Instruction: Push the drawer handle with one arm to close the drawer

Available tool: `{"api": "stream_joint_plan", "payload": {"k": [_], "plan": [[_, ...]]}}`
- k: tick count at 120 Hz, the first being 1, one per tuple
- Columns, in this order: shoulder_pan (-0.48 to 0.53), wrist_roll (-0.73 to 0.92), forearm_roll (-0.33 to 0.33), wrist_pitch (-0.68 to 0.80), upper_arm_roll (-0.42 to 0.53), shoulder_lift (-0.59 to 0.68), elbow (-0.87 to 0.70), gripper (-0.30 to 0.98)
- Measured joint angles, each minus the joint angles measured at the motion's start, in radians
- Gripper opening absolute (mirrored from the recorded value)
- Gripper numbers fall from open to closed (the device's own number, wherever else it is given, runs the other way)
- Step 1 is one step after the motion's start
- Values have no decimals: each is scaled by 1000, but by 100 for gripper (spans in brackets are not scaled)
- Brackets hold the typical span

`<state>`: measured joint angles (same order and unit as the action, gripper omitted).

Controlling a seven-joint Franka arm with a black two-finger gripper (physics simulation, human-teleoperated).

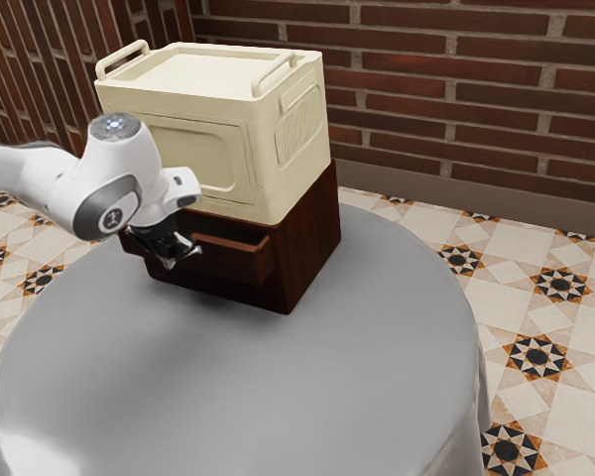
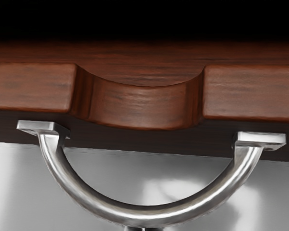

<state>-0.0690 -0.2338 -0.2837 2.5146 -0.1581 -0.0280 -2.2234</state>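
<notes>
We had our gripper (image 1: 178, 250) at the front of the drawer (image 1: 253, 261), close by its curved metal handle (image 2: 144, 215); we could not tell whether the gripper stood apart, together or clamped. The drawer stood partly out of the dark wooden cabinet (image 1: 312, 238), which sat on the round grey-covered table (image 1: 327, 377) with a cream crate (image 1: 198, 109) on top.

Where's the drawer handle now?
Wrist view: the metal handle is on the drawer's front, arcing outward, its mounts to either side of the scooped notch.
</notes>
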Motion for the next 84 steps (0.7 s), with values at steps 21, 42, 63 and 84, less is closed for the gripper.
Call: {"api": "stream_joint_plan", "payload": {"k": [21, 42, 63, 84], "plan": [[-3, 0, -5, 67, -1, -25, 11, -9], [-6, -1, -17, 125, -2, -51, 17, -10], [-5, -1, -28, 161, -1, -70, 38, -10], [-3, -1, -32, 195, -1, -82, 40, -10]]}}
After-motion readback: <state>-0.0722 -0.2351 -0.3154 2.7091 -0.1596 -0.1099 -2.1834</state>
